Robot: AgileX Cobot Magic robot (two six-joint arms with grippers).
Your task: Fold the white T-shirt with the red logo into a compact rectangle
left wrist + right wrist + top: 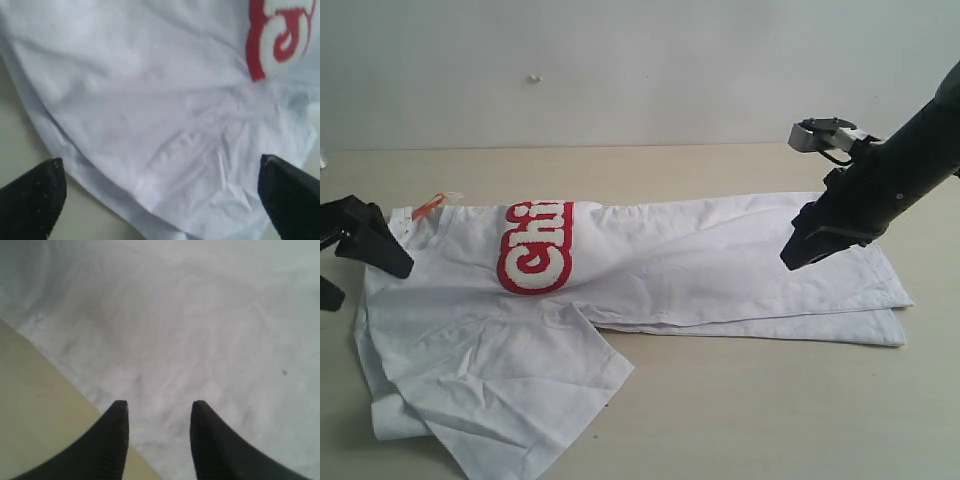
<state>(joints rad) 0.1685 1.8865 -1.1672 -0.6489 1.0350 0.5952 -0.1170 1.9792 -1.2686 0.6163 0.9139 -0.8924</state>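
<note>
Nearest, a sleeve of the white cotton T-shirt lay unfolded, one side seemingly folded; left tool and right tool stood open, empty.

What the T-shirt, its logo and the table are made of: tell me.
The white T-shirt: soft matte cloth, probably cotton knit; it creases and drapes limply. The red logo: seemingly a fuzzy, raised patch, white letters edged red. The table: smooth pale beige top, perhaps laminate or painted wood; no grain shows.

White T-shirt; red-outlined white logo; orange tag; beige table.
</note>
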